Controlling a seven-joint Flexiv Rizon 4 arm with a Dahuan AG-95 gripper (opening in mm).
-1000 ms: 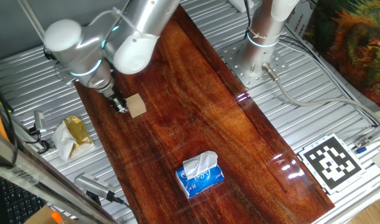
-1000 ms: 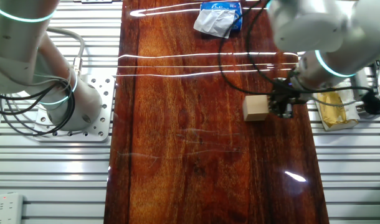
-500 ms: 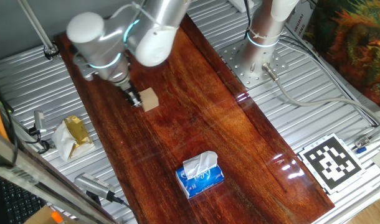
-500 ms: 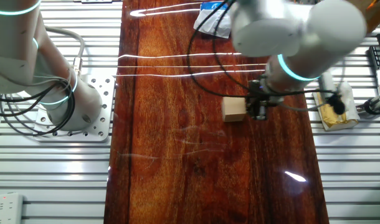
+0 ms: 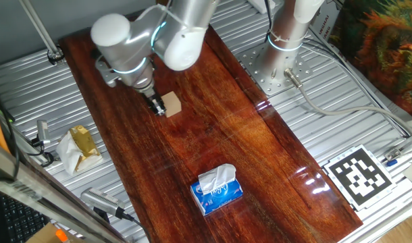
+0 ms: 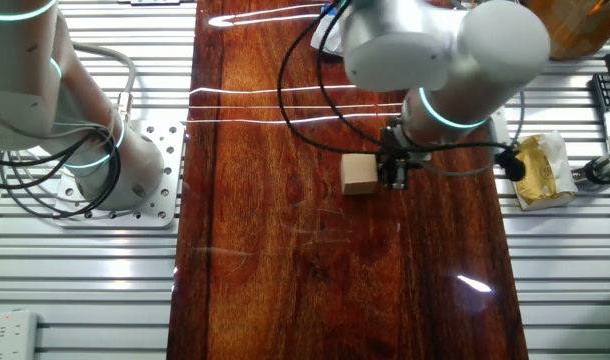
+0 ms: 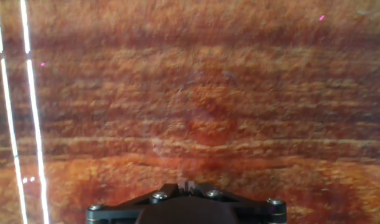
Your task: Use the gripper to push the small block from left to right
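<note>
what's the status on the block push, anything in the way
Gripper low at the board, fingers together, pressed against the small block. Block upright on the wooden board, mid-push. Tissue pack sits off to the side, path ahead open.

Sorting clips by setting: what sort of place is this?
Likely a robotics lab bench: a ribbed metal table, a printed marker tag and a bolted arm base surround the wooden board.

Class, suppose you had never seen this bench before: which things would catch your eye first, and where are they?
The silver arm bends over the dark red board, its black pincer low beside the small block. Nearer the camera on the board lies a blue tissue pack. A crumpled yellow wrapper sits off the board.
</note>
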